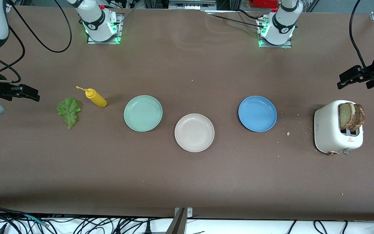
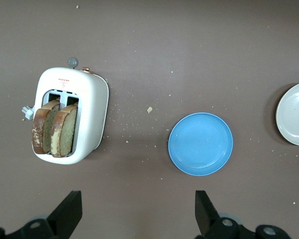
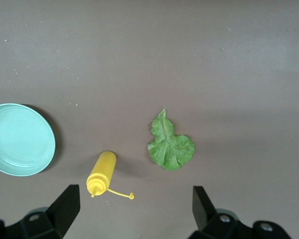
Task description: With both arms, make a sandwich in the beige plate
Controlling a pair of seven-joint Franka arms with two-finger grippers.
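Beige plate [image 1: 194,132]: I'm seeing it sitting bare between the mint green plate [image 1: 143,113] and blue plate [image 1: 257,113].
Toaster [image 1: 328,130]: holding two bread slices [image 1: 351,115] upright.
Lettuce leaf [image 1: 68,111]: lying beside the mustard bottle [image 1: 96,97].
Left gripper [image 2: 137,211]: hovering wide near the toaster.
Right gripper [image 3: 134,209]: hanging wide near the lettuce.

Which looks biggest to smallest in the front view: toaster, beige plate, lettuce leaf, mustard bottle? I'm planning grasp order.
1. Toaster, largest, though close to the plate.
2. Beige plate.
3. Lettuce leaf.
4. Mustard bottle, close to the leaf, so unsure.
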